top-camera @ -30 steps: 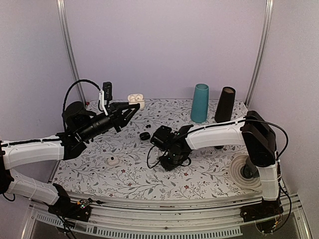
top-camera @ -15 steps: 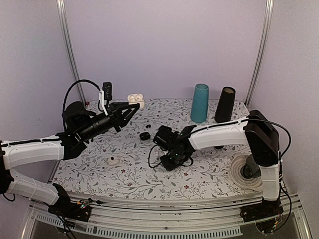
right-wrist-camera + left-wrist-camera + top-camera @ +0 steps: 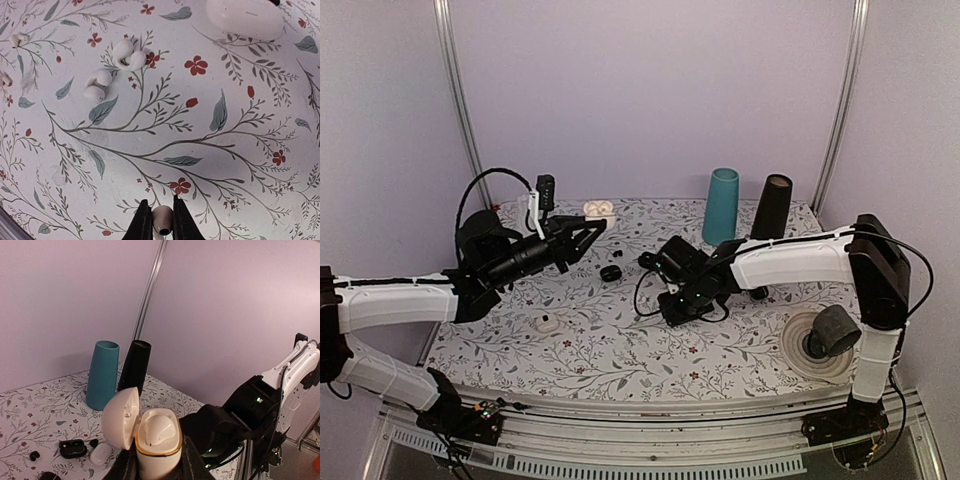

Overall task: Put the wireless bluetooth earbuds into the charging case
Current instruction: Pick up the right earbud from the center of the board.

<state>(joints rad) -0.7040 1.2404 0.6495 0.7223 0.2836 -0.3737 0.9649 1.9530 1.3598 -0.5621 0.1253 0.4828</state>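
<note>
My left gripper is shut on the white charging case and holds it upright in the air with its lid flipped open to the left. A white rounded shape sits in its well. In the top view the case is at the left gripper's tip, over the back left of the table. My right gripper is shut on a tiny white earbud, dark opening toward the camera, held above the floral cloth. In the top view the right gripper points down at mid-table.
A teal cup and a black cup stand at the back. A small black case and a small white piece lie on the cloth. Small white rounded bits lie in two pairs below my right gripper. A white ring lies at right.
My right arm has lifted and moved right and away from the near edge with the earbud. My left gripper has moved slightly down with the open case.
</note>
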